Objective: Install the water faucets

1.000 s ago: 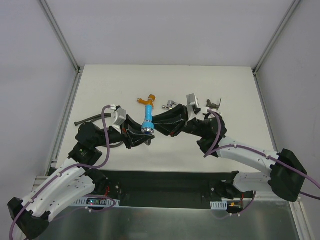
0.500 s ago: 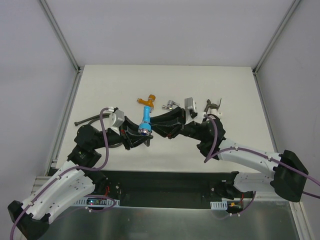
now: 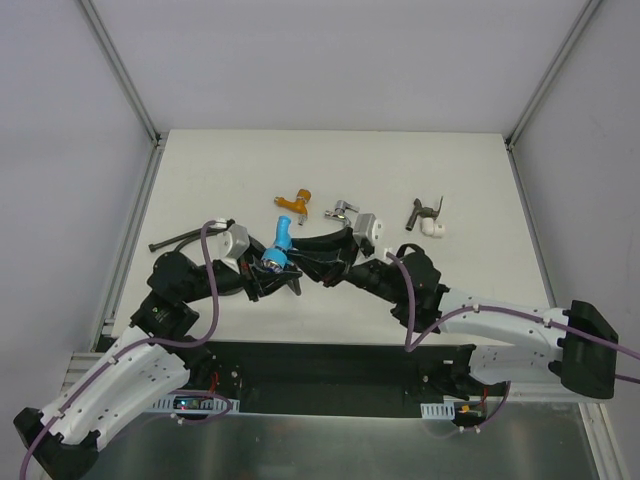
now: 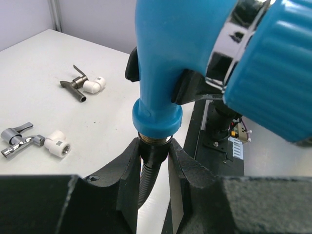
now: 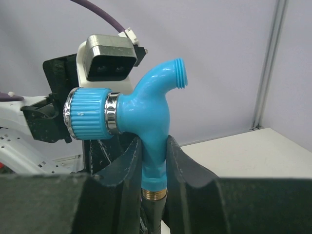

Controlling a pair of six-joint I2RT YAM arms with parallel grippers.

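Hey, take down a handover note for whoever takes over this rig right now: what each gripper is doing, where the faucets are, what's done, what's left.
Left gripper: shut on the end of the hose, just under the blue faucet.
Right gripper: shut on the blue faucet's stem, held above the table.
On the table: orange faucet lying alone; chrome faucet and dark faucet each appear joined to one of the white elbows.
Done: chrome and dark, apparently.
In progress: blue onto the hose; brass thread shows at the joint, tightness unclear.
Left: finish blue, then orange.
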